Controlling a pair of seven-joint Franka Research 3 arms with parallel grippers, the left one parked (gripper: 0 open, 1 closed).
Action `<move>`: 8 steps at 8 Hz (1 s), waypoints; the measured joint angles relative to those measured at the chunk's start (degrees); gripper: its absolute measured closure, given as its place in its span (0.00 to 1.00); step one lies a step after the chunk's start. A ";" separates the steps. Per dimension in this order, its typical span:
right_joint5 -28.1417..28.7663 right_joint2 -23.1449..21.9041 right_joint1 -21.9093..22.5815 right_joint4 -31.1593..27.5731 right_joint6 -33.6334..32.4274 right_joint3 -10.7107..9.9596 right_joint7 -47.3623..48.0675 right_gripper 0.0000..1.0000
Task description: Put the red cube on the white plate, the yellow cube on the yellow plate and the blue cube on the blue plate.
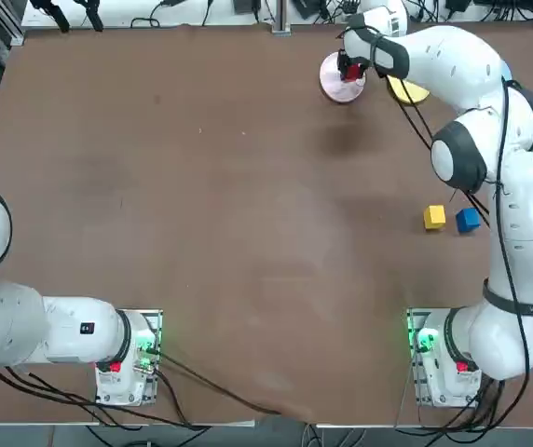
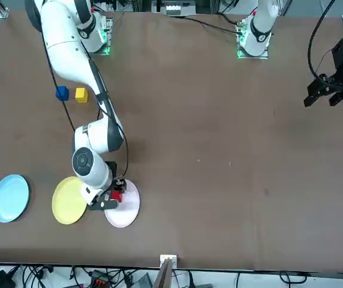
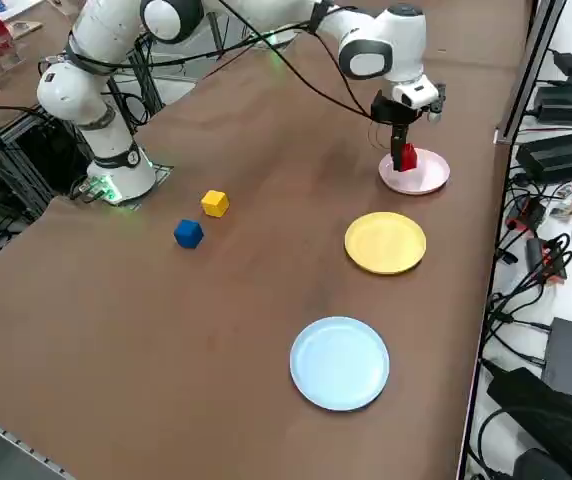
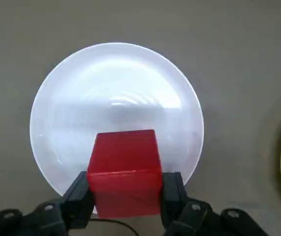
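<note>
My right gripper (image 4: 126,194) is shut on the red cube (image 4: 126,167) and holds it just above the white plate (image 4: 116,93). From overhead the gripper (image 1: 351,70) and red cube (image 1: 353,73) hang over the white plate (image 1: 339,86) at the table's far edge. The yellow plate (image 3: 385,242) lies beside the white plate (image 3: 421,177), with the blue plate (image 3: 340,362) further along. Near my right arm's base rest the yellow cube (image 1: 434,217) and the blue cube (image 1: 467,220), side by side.
Cables and equipment run along the far table edge beside the plates (image 3: 556,150). My right arm (image 1: 490,130) reaches out above the two loose cubes. Bare brown tabletop (image 1: 201,205) spreads across the centre and left.
</note>
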 joint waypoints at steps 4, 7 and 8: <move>0.00 1.48 0.61 0.08 1.00 0.31 0.10 0.31; -0.01 1.64 0.50 0.14 1.92 0.29 0.10 0.28; -0.01 1.97 0.51 0.14 3.07 0.29 0.10 0.14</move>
